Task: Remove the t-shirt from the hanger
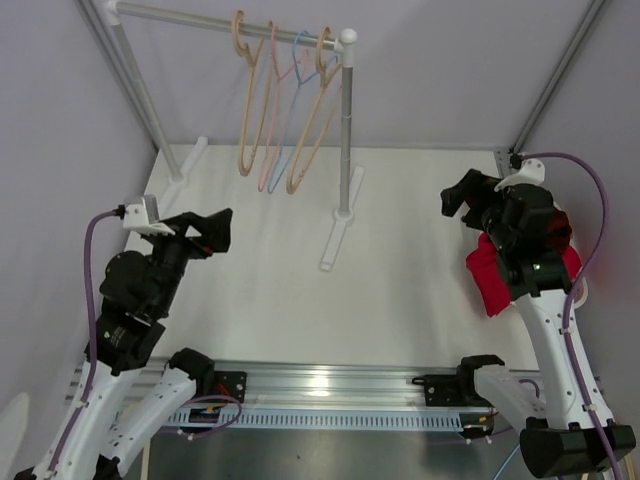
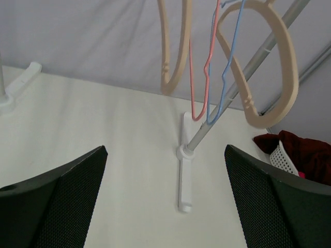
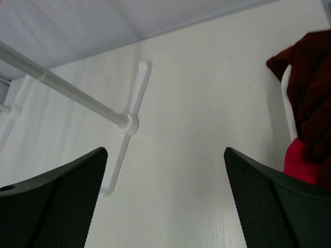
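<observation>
Several hangers hang bare on the white rack rail [image 1: 200,15]: two beige wooden ones [image 1: 245,100] [image 1: 312,120], a pink wire one [image 1: 270,110] and a blue wire one [image 1: 297,95]. No hanger carries a garment. A bright red t-shirt [image 1: 490,275] and a dark red one [image 1: 558,232] lie heaped at the table's right edge, under my right arm. My left gripper [image 1: 215,232] is open and empty, high at the left, aimed at the rack. My right gripper [image 1: 460,195] is open and empty, just left of the heap.
The rack's post [image 1: 345,130] stands on a long white foot [image 1: 340,235] at mid table; a second foot [image 1: 190,160] is at the far left. A white mesh basket [image 2: 283,157] holds the dark red cloth [image 3: 310,77]. The left wrist view shows the hangers [image 2: 279,77] at its top.
</observation>
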Robot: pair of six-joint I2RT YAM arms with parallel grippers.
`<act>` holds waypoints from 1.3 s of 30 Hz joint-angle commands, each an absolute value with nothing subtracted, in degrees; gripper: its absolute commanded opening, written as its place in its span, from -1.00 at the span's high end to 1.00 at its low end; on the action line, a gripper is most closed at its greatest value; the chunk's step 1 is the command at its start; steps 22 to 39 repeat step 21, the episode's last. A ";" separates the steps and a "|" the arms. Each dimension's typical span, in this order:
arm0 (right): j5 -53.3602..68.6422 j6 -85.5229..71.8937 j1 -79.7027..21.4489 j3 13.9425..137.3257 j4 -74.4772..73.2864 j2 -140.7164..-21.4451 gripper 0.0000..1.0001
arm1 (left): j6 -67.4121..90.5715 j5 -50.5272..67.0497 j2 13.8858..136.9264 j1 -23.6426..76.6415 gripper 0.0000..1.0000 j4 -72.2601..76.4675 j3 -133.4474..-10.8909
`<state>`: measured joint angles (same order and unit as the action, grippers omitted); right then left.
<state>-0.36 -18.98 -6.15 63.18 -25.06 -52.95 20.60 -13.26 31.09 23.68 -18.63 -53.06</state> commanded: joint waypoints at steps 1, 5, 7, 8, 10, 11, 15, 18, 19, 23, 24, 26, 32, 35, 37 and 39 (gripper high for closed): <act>5.59 -20.13 -6.33 58.12 -24.70 -50.46 -0.99 | 25.66 -10.90 25.60 24.34 -0.99 -21.36 -48.00; 9.57 -20.48 -6.33 52.49 -23.82 -46.42 -0.99 | 26.98 -9.93 20.76 24.35 -0.99 -22.93 -43.17; 9.84 -20.04 -6.33 50.98 -24.25 -44.22 -0.99 | 27.50 -9.58 19.43 24.35 -0.99 -23.55 -41.58; 9.67 -19.87 -6.33 49.93 -24.43 -43.69 -0.99 | 27.77 -9.15 18.47 24.35 -0.99 -23.82 -39.92; 9.41 -19.60 -6.24 49.31 -24.87 -42.63 -0.99 | 28.30 -8.01 17.84 24.35 -0.99 -23.73 -39.03; 9.14 -19.43 -6.41 49.13 -25.40 -42.54 -0.99 | 28.47 -7.82 17.58 24.35 -0.99 -23.82 -38.68; 8.26 -19.42 -6.33 49.57 -26.63 -42.36 -0.99 | 29.09 -6.15 17.67 24.43 -0.99 -24.34 -38.49; 8.61 -19.07 -6.50 49.40 -26.72 -42.19 -0.99 | 29.44 -6.59 17.32 24.43 -0.99 -24.61 -37.35; 8.53 -18.99 -6.42 49.39 -26.81 -42.36 -0.99 | 29.70 -6.77 17.31 24.43 -0.99 -24.87 -37.44; 7.21 -18.90 -6.50 49.92 -28.03 -43.06 -0.99 | 29.79 -6.42 17.40 24.43 -0.99 -24.87 -37.62; 7.21 -18.90 -6.50 49.92 -28.03 -43.06 -0.99 | 29.79 -6.42 17.40 24.43 -0.99 -24.87 -37.62; 7.21 -18.90 -6.50 49.92 -28.03 -43.06 -0.99 | 29.79 -6.42 17.40 24.43 -0.99 -24.87 -37.62; 7.21 -18.90 -6.50 49.92 -28.03 -43.06 -0.99 | 29.79 -6.42 17.40 24.43 -0.99 -24.87 -37.62; 7.21 -18.90 -6.50 49.92 -28.03 -43.06 -0.99 | 29.79 -6.42 17.40 24.43 -0.99 -24.87 -37.62; 7.21 -18.90 -6.50 49.92 -28.03 -43.06 -0.99 | 29.79 -6.42 17.40 24.43 -0.99 -24.87 -37.62; 7.21 -18.90 -6.50 49.92 -28.03 -43.06 -0.99 | 29.79 -6.42 17.40 24.43 -0.99 -24.87 -37.62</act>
